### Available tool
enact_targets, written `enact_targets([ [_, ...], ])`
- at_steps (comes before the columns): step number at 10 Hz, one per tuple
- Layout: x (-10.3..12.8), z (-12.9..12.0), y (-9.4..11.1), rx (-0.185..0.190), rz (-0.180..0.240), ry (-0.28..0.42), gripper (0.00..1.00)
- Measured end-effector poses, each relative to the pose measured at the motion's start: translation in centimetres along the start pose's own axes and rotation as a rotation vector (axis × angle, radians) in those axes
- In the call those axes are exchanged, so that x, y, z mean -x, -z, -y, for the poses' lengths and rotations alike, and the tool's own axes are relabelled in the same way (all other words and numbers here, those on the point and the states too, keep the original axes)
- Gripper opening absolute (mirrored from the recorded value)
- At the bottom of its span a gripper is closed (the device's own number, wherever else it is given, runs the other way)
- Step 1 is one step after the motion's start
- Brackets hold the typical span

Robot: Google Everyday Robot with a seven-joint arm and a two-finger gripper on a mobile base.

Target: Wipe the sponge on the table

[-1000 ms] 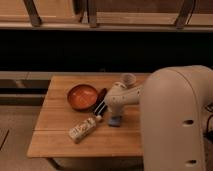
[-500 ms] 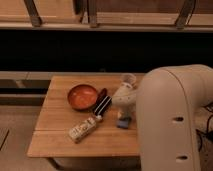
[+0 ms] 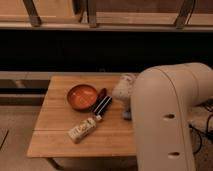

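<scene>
There is one table [image 3: 52,137], and several loose things lie on its top, among them one orange bowl [image 3: 82,96], one black elongated object [image 3: 102,105], one tan-and-white carton [image 3: 82,130], one pale-blue sponge [image 3: 127,116] and one whitish cup. There is one robot arm [image 3: 165,120] with one gripper [image 3: 126,110], which is down at the sponge, near the right edge of the tabletop.

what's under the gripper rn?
The gripper is over the table, beside the black object. Under it, a bit of the blue sponge shows on the wood. The rest of the sponge is covered by the gripper and the arm.
</scene>
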Motion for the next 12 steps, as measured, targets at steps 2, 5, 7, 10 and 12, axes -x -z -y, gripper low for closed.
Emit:
enact_targets([
  [2,1.4,-1.9,0.9,0.052,0.037,-0.004,0.00],
  [5,1.1,-4.5,2.9,0.170,0.059,-0.031,0.00],
  [7,-0.2,-5.0,3.5,0.202,0.055,-0.026,0.03],
  [10,-1.5,-2.9,4.1,0.199,0.060,-0.057,0.35],
  [12,-0.6,-1.8,5.0,0.206,0.093,-0.077,0.53],
])
